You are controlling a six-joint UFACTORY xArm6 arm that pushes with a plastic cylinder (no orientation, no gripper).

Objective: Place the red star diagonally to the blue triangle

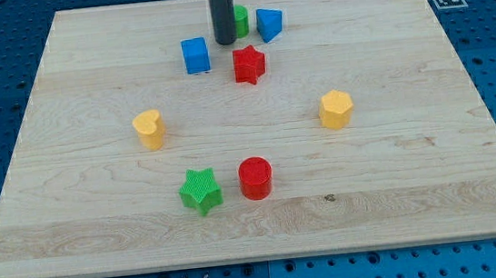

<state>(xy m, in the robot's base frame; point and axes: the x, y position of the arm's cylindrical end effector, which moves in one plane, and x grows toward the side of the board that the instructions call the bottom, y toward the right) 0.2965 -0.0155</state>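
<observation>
The red star (248, 64) lies on the wooden board near the view's top centre. The blue triangle (269, 23) sits up and to the right of it, a short gap apart. My tip (226, 42) is the lower end of the dark rod, just above and left of the red star, between the blue cube (195, 55) and the blue triangle. It stands close to the star without clearly touching it. A green block (241, 19) is partly hidden behind the rod.
A yellow heart (148, 128) lies at the left, a yellow hexagon-like block (336, 109) at the right. A green star (201, 191) and a red cylinder (255, 177) sit near the bottom centre. The board's top edge (126, 6) is close behind the rod.
</observation>
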